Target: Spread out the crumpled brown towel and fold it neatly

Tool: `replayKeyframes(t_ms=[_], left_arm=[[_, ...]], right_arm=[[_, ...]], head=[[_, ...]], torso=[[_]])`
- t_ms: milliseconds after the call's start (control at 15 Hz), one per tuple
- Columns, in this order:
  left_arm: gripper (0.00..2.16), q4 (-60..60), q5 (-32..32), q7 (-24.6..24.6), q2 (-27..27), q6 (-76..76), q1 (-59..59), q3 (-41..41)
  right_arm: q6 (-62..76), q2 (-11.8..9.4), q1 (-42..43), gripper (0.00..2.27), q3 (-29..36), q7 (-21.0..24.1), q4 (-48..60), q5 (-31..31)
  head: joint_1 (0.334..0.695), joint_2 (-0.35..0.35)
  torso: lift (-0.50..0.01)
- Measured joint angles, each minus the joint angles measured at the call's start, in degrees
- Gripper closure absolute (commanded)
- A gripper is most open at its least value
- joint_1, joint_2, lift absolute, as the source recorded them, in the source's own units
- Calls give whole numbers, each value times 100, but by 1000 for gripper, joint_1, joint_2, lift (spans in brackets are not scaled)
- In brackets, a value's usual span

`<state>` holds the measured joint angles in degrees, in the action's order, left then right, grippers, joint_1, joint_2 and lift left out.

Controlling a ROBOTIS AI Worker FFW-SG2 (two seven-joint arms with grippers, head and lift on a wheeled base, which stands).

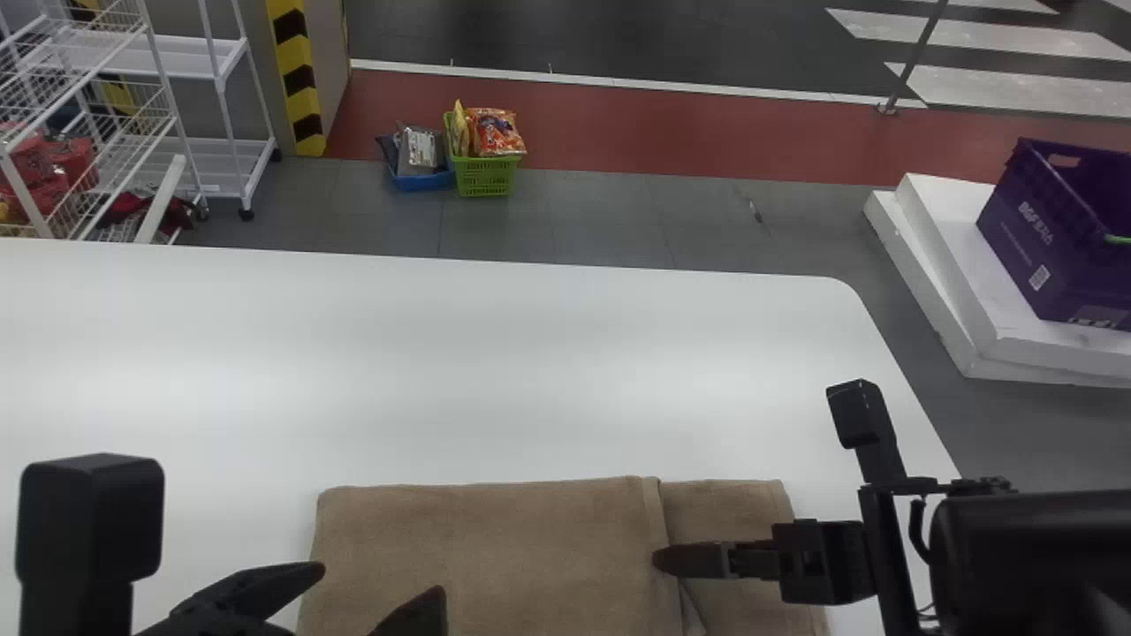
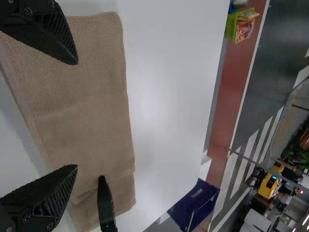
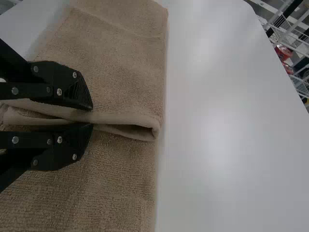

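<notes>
The brown towel [image 1: 495, 521] lies on the white bench [image 1: 442, 353], beneath the left end effector [image 1: 382, 581] and reaching across to the right end effector [image 1: 656, 559] and past it. The left end effector stands over the towel, its two fingers [image 2: 53, 36] wide apart with nothing held between them. The right end effector [image 3: 91, 117] is clamped on the towel, its fingertips close together with the hem [image 3: 125, 118] of a folded-over layer pinched between them. Just past the fingertips the hem curls into a small open loop.

From that hem the upper layer spreads toward the left end effector, mostly smooth. On the other side of the hem, under the right end effector, a shorter stretch of the lower layer shows. Bare bench top stretches out beyond both end effectors.

On the floor past the bench, farther out than the right end effector, a purple crate [image 1: 1060, 238] sits on white slabs [image 1: 954, 283]. Beyond the left end effector are a green basket [image 1: 484, 177] holding snack bags and a white wire rack [image 1: 168, 124].
</notes>
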<state>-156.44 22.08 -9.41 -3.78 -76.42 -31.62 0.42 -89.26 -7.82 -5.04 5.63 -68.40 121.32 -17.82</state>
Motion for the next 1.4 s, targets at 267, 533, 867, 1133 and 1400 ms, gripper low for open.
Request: replayKeyframes(t_ms=[267, 533, 867, 1133, 1400], left_arm=[[46, 5, -1, 35, 8, -1, 34, -40], [46, 48, -13, 67, 9, -1, 92, -93], [46, 95, -52, 90, 9, -109, 148, -164], [46, 174, -82, 168, 6, -282, 284, -288], [46, 176, -195, 158, 0, -335, 256, -360]], right_arm=[[0, -69, -113, 1963, 222, -82, 379, 329], [0, -75, -190, 1963, 538, -176, 766, 690], [0, -414, -511, 1963, 1490, -384, 1042, 1378], [0, -513, -681, 1959, 2088, -582, 1278, 1753], [0, -590, -700, 1959, 2323, -591, 1155, 1775]], head=[[695, -151], [695, -158], [695, -250], [695, -302], [695, -336]], torso=[[-126], [-126], [-126], [-126], [-126]])
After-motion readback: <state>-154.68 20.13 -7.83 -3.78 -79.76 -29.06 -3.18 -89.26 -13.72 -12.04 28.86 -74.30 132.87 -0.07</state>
